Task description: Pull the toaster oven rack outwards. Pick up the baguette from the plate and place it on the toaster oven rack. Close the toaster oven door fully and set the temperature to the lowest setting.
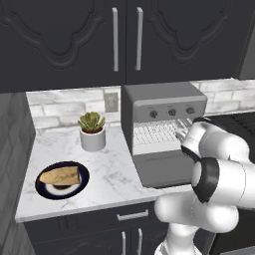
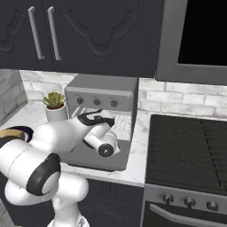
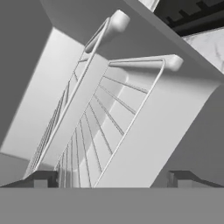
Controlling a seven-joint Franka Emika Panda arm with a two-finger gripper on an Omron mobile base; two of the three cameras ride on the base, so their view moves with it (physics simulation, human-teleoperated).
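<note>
Here, gripper: spread wide, holding nothing, its tips either side of the rack's front wire.
Rack: inside the toaster oven, showing through the open front.
Door: dropped flat onto the table.
Baguette: lay on the plate, well left of the oven.
Potted plant: stood between plate and oven, nearer the wall.

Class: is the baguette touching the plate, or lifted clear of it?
Touching. The left base view shows the baguette lying flat across the plate.
</note>
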